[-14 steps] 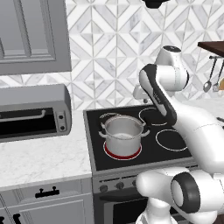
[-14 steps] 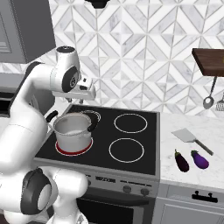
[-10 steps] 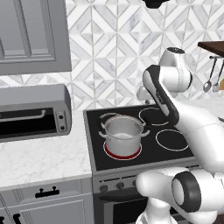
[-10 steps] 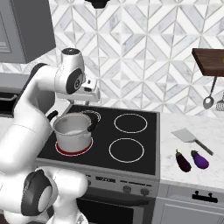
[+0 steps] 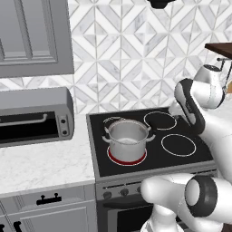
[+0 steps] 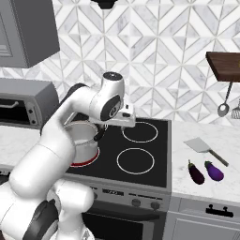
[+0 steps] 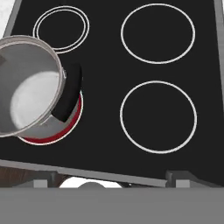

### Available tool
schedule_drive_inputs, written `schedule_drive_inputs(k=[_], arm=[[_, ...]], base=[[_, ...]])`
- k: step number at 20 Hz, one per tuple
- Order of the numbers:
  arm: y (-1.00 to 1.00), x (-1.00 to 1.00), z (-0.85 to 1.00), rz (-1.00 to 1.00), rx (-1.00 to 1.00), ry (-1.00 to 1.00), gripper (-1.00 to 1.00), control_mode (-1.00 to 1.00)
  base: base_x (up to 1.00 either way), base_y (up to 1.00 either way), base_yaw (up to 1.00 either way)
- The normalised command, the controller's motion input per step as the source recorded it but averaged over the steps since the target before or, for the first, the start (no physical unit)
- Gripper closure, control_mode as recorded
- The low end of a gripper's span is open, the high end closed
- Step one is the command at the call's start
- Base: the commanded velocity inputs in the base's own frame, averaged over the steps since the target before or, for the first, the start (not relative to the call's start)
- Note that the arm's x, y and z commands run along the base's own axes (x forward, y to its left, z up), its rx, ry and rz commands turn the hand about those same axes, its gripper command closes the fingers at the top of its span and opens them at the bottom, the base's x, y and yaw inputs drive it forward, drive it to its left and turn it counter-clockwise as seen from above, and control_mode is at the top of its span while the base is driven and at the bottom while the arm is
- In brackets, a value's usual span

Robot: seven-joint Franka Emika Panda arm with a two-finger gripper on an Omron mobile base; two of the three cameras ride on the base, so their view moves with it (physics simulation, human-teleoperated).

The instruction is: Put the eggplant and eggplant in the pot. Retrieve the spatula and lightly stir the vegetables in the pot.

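Observation:
The steel pot point(image 5: 128, 138) stands on the front left burner, which glows red, and the hand view shows the pot point(image 7: 26, 87) with nothing in it. Two dark purple eggplants point(image 6: 196, 172) point(image 6: 214, 171) lie side by side on the counter right of the stove. Just behind them rests the grey-bladed spatula point(image 6: 199, 145). My gripper point(image 6: 123, 121) hangs over the middle of the stove, right of the pot point(image 6: 83, 140) and well left of the eggplants. Its fingertips point(image 7: 43, 182) stand far apart with nothing between them, so the gripper point(image 7: 109, 181) is open.
The black stovetop point(image 5: 181, 145) has three unlit burners. A toaster oven point(image 5: 31, 115) sits on the left counter. At the right wall a wooden shelf point(image 6: 225, 61) carries hanging utensils point(image 6: 225, 105). Upper cabinets hang at the left.
The arm has swung to the right, carrying the hand from above the pot toward the stove's middle and a little lower. Pot, eggplants and spatula have stayed put.

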Motion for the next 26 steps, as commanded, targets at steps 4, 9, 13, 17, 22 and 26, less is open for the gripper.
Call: schedule_drive_inputs(k=[4,9,13,17,22,26], arm=[[-1.00,0.00,-0.63,0.00,0.07,0.00,-1.00,-1.00],[-1.00,0.09,-0.42,-0.01,0.00,0.01,-1.00,-1.00],[-1.00,0.65,-0.44,-0.07,0.00,0.14,-1.00,-1.00],[-1.00,0.67,-0.49,-0.05,0.00,0.22,-1.00,-1.00],[-0.58,0.01,-0.24,0.00,0.00,0.03,-1.00,-1.00],[-0.18,0.00,-0.02,0.00,0.00,0.05,-1.00,-1.00]], base=[[0.00,0.00,0.00],[0.00,0.00,0.00],[0.00,0.00,0.00],[0.00,0.00,0.00],[0.00,0.00,0.00],[0.00,0.00,0.00]])
